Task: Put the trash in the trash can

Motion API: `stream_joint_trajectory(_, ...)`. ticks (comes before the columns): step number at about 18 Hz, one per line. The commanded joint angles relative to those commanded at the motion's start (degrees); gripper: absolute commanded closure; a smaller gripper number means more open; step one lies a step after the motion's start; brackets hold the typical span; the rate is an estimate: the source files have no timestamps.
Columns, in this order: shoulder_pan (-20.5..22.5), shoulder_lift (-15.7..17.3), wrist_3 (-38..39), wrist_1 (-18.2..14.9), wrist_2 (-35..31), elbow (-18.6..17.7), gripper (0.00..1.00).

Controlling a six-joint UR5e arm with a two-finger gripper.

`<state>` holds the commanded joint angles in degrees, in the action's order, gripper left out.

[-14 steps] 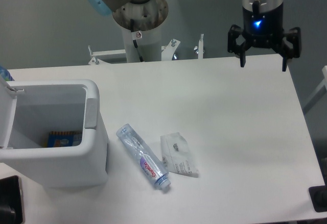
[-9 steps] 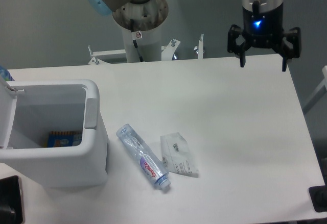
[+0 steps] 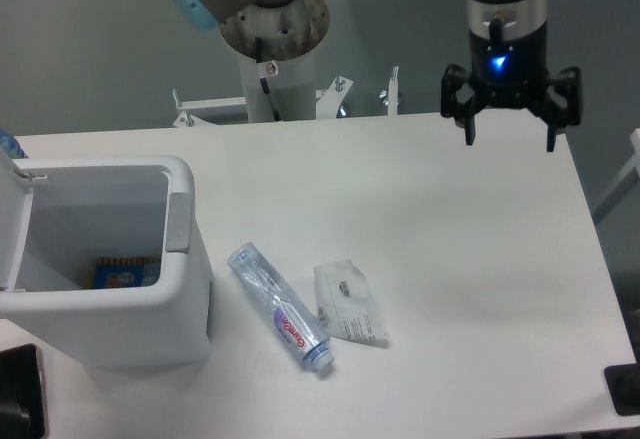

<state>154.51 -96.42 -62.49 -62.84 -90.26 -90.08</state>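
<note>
A crushed clear plastic bottle (image 3: 279, 306) with a blue-purple label and a blue cap lies on the table, just right of the trash can. Beside it on the right lies a crumpled clear plastic wrapper (image 3: 350, 303). The trash can (image 3: 176, 259) is a boxy white bin at the left with its lid open and a grey tab on its right rim. My gripper (image 3: 509, 141) hangs open over the table's far right edge, well away from both pieces of trash, with nothing between its fingers.
A flat blue-and-orange packet (image 3: 125, 272) lies in the bottom of the bin. The arm's base column (image 3: 273, 54) stands behind the far table edge. A dark block (image 3: 20, 389) sits at the front left corner, another (image 3: 624, 389) at the front right.
The gripper has shifted slightly left and a little lower, still open. Bottle, wrapper and bin have not moved.
</note>
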Motion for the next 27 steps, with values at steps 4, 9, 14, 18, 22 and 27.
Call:
stream_joint_trajectory(4, -1.67, -0.17, 4.98, 1.49, 0.0, -3.78, 0.0)
stream_joint_trajectory(9, -5.79, -3.68, 15.1, 3.78, 0.09, -5.19, 0.0)
stream_joint_trajectory(14, -9.58, -8.87, 24.78, 3.78, 0.18, -4.57, 0.0)
stream_joint_trajectory(18, -10.37, -12.21, 30.04, 3.78, 4.2, -5.02, 0.0)
stream_joint_trajectory(22, -10.46, -14.76, 33.04, 3.96, 8.26, -4.93, 0.0)
stream_joint_trajectory(27, -10.55, -16.34, 33.49, 4.04, 10.73, -5.63, 0.0)
